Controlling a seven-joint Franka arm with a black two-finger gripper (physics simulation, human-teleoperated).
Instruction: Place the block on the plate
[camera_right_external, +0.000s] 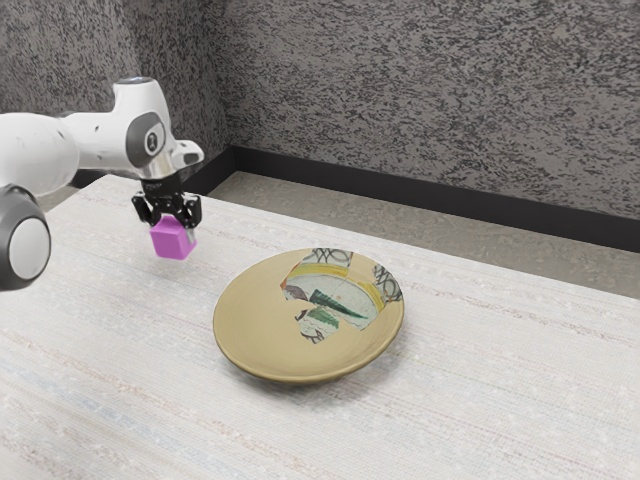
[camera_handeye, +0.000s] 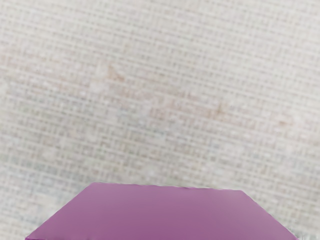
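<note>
Left of the frame, exterior view: the gripper (camera_right_external: 174, 231), directed downward, is closed about the magenta block (camera_right_external: 171, 243), a grasp from above that presumably leaves the underside free for setting down. Centre: the plate (camera_right_external: 250, 325) lies face up on the pale table (camera_right_external: 90, 400); the block, outside its rim, probably requires carriage toward mid-frame before release
</note>
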